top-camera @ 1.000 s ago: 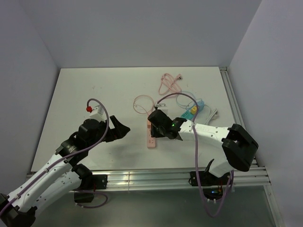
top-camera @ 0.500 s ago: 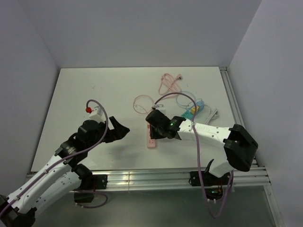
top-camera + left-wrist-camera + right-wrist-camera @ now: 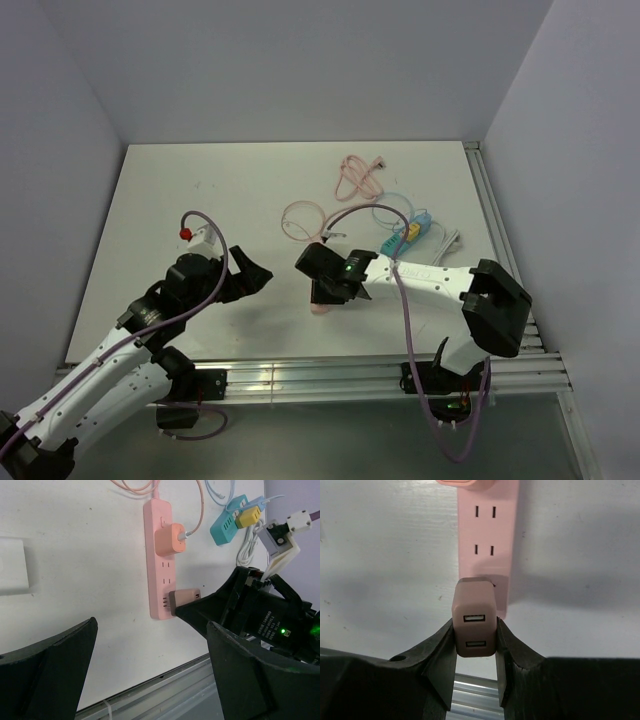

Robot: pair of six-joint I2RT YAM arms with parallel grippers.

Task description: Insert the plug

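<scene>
Plug is at the strip's near-end socket, held just above it, USB ports facing the right wrist cam. The prongs aren't in yet. Right gripper is clamped on it, fingers pressed on both sides. In the left wrist view the plug shows sideways at the strip's last outlet, with the right gripper's black body behind it. An orange adapter with a cable sits in a socket further up the strip, and two free outlets lie between it and the plug.

Left gripper is spread wide with nothing in it, above the table, left of the strip. A white box is on the table near it.

Right of the strip: teal block touching a yellow plug. A pink cable lies at the far side.
</scene>
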